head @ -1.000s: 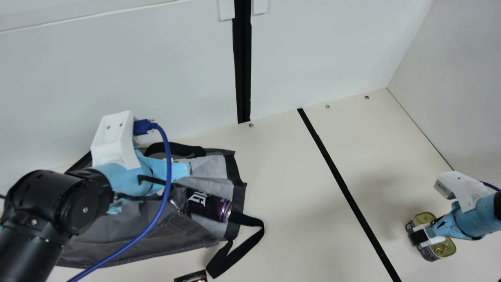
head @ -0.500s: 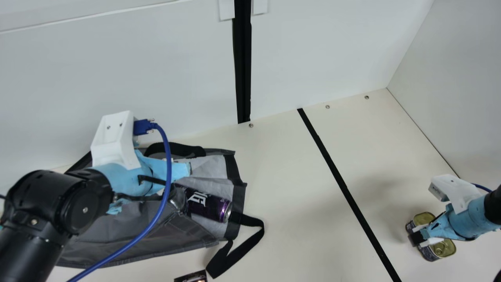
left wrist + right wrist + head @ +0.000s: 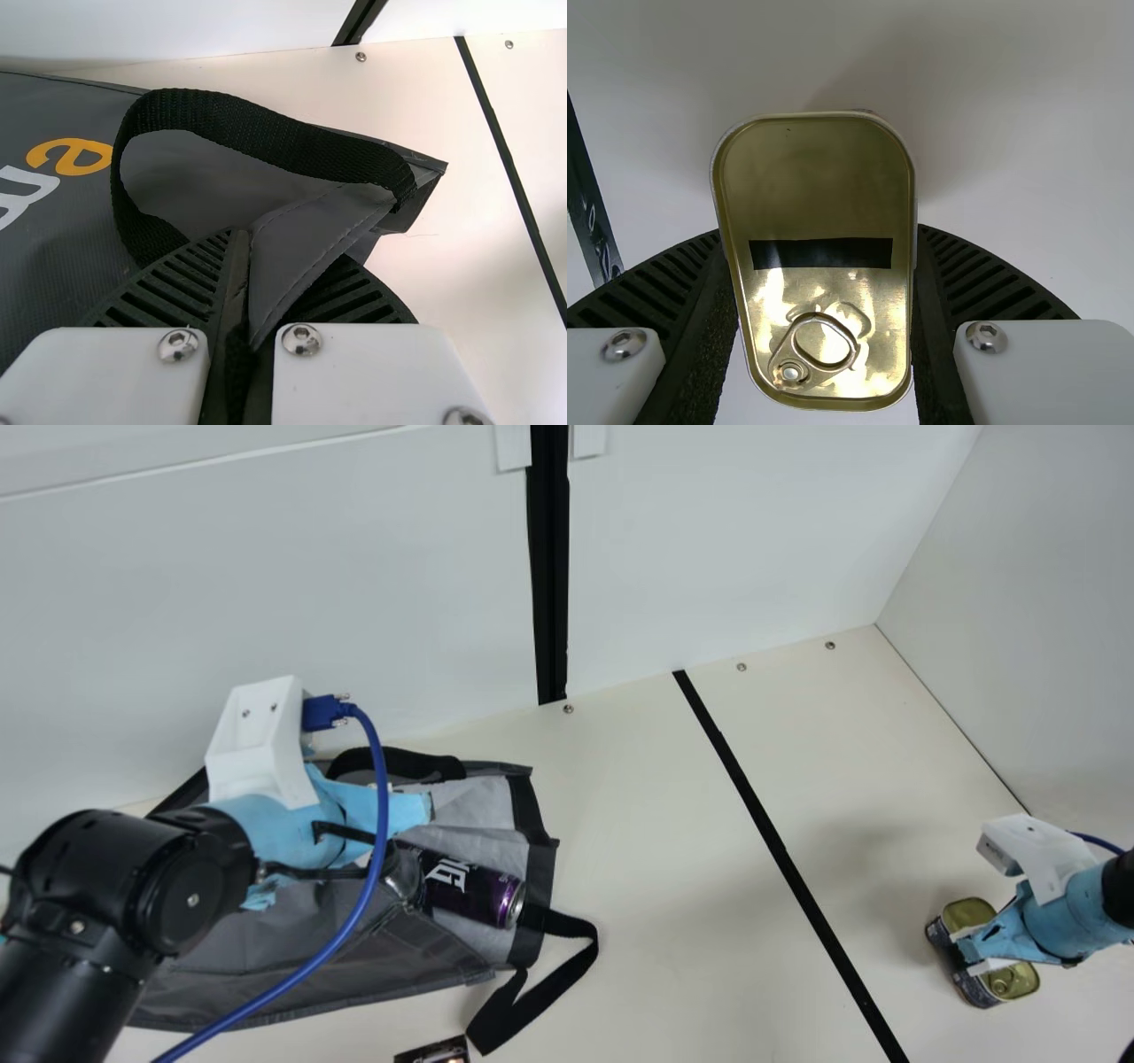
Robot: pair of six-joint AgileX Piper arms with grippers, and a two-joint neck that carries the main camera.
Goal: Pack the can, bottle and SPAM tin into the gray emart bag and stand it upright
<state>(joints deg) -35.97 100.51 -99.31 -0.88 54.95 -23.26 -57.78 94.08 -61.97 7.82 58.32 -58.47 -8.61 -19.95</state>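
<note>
Two holds: see SPAM tin [image 3: 819,199], likely dense, clamped by long walls in right gripper [image 3: 821,234]; see limp emart bag [image 3: 213,186] pinched in left gripper [image 3: 257,274].

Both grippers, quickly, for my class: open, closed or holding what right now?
Left gripper: closed on a fold of the gray emart bag.
Right gripper: closed around the SPAM tin, fingers on opposite sides.

In the main view, gray emart bag [image 3: 354,961] with black trim toward eight o'clock; purple-black can [image 3: 474,893], white-lettered, at seven; gold-topped SPAM tin [image 3: 1015,981] at four; cream counter [image 3: 682,886], black-striped.
</note>
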